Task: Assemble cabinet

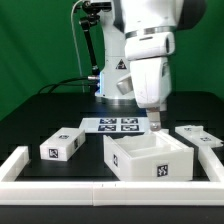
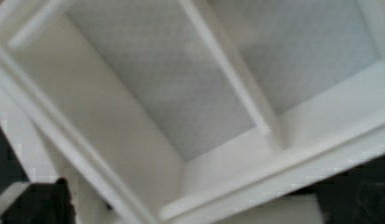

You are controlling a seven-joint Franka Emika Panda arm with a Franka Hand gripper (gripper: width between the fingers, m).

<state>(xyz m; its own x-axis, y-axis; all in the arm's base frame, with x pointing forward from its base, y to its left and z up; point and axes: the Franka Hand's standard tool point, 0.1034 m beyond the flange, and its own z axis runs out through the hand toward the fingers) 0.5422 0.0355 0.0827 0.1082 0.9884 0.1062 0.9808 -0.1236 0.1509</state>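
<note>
The cabinet body [image 1: 150,157] is a large white open-topped box with a tag on its front, sitting right of centre in the exterior view. My gripper [image 1: 157,126] hangs straight down over the body's far wall, fingertips at the rim. The wrist view shows the body's inside [image 2: 180,95] very close and skewed, with a thin inner wall crossing it. Dark fingers [image 2: 36,197] show only at the lower corners, apart, with white wall between them, so my gripper [image 2: 198,208] is open. A smaller white tagged drawer block [image 1: 62,145] lies on the exterior view's left.
The marker board [image 1: 118,125] lies flat behind the body. A flat white tagged part [image 1: 200,134] lies on the exterior view's right. A long white border rail [image 1: 100,186] runs along the front and turns up the left side [image 1: 14,163]. The robot base stands behind.
</note>
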